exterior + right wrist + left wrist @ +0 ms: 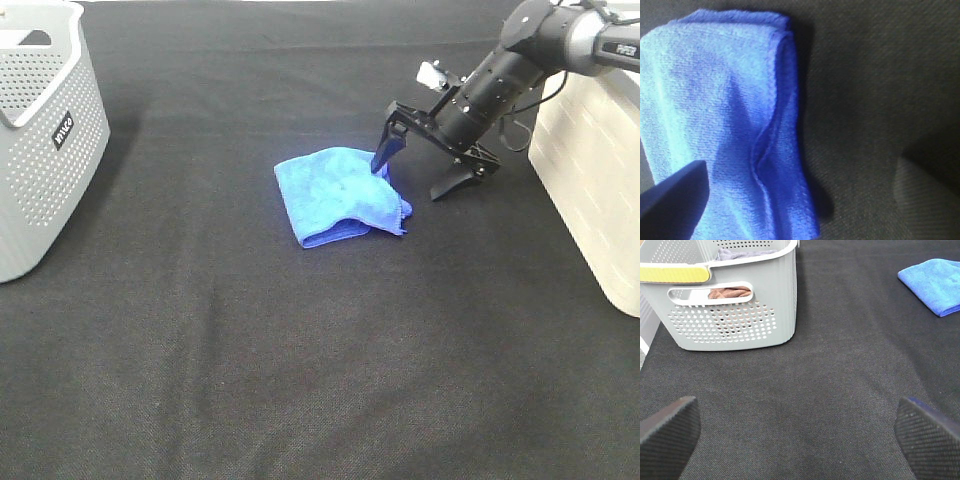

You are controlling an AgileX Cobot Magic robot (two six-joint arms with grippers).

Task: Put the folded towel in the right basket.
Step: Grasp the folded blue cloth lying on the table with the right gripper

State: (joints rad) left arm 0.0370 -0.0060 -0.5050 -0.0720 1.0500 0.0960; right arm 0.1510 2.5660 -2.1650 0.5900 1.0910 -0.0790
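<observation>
The folded towel (340,195) is bright blue and lies on the black cloth near the middle; it also shows in the left wrist view (935,285) and fills much of the right wrist view (715,110). My right gripper (410,180) is open and low at the towel's right edge. One fingertip (382,160) is over the towel and the other hovers just above the bare cloth beside it. The right basket (590,180), a plain white bin, stands at the right edge, just right of that arm. My left gripper (797,445) is open and empty, far from the towel.
A grey perforated basket (40,130) with a small black label stands at the far left; in the left wrist view (730,325) it holds some cloths. The black table cloth (300,360) stretches across the front.
</observation>
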